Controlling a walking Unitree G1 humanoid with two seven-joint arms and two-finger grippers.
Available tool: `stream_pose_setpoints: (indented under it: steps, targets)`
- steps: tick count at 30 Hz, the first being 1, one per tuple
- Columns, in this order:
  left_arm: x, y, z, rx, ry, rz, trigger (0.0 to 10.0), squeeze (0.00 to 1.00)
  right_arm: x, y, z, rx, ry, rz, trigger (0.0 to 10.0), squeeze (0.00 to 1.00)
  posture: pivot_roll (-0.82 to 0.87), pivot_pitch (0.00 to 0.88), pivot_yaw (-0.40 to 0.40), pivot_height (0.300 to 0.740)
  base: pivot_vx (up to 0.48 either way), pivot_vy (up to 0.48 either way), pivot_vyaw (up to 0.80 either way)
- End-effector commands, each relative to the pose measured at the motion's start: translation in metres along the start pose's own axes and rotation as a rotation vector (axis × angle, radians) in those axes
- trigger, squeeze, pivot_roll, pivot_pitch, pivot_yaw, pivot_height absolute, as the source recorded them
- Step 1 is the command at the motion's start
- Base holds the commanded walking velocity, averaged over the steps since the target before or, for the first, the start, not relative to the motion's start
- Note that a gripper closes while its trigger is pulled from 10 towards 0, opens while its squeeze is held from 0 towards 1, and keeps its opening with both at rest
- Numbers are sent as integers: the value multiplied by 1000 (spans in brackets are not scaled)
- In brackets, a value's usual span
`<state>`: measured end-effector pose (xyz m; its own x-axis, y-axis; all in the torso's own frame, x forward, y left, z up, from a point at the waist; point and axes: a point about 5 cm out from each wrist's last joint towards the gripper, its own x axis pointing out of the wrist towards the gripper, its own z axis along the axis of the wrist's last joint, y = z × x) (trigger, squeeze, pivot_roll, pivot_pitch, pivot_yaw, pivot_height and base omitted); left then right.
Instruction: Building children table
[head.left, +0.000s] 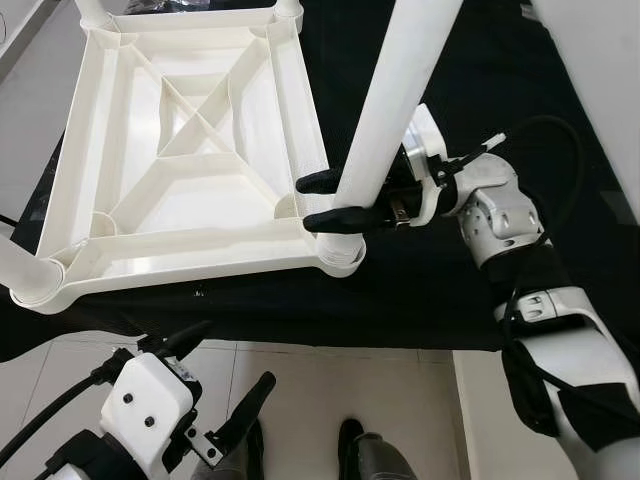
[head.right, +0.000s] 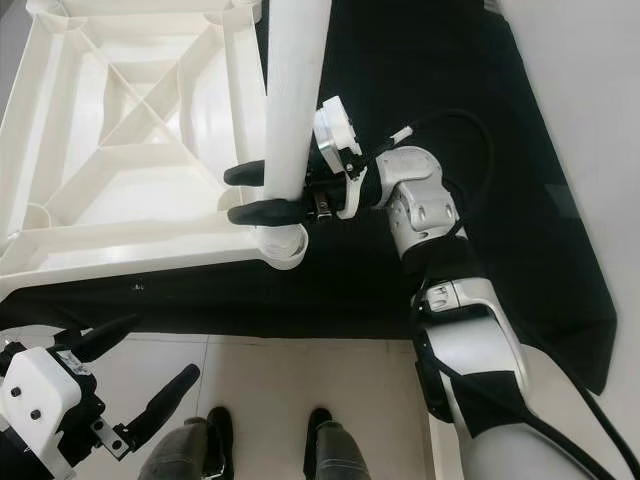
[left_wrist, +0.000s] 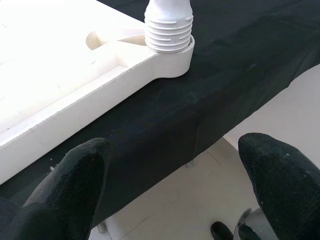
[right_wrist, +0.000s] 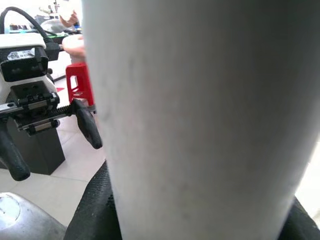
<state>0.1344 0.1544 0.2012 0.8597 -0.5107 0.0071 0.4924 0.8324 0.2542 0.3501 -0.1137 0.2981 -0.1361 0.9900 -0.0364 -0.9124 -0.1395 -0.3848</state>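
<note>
— Where is the right pincer (head.left: 332, 200)?

— Pinching the white table leg (head.left: 395, 95) low down, one black finger on each side, right above the corner socket (head.left: 340, 252) of the upturned tabletop (head.left: 190, 150). That corner sits near the front edge of the black-draped surface (head.left: 470, 120), with pale tiled floor (head.left: 330, 390) just beyond.

— Room to move?

— Open black cloth lies to the right of the leg, under the right arm. To the left, the tabletop covers most of the surface.

— And the left pincer (head.left: 222, 380)?

— Spread, hanging high over the floor in front of the surface, touching nothing.

— How does the tabletop look?

— White plastic, underside up, with raised ribs crossing in an X. Another leg already stands in the front left corner.

— Anything the wrist views add?

— The left wrist view shows the gripped leg's ribbed end (left_wrist: 169, 27) at its socket. The right wrist view shows a red stool (right_wrist: 80, 82) behind the gripped leg.
</note>
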Motion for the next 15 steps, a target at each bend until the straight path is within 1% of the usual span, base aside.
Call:
stream_pose_setpoints:
  steps: [1,7,15]
  targets:
    - [-3,-3,2,2,3,-23,10000,0,-1,2,-9,19,35,6,10000,0,134,391,-62,740,0,0,0]
    - [-3,-3,2,3,1,-24,10000,0,-2,1,-8,18,40,4,10000,0,135,390,-64,740,0,0,0]
    - [-3,-3,2,3,1,-22,10000,0,-5,4,-8,27,64,23,10000,0,133,391,-67,740,0,0,0]
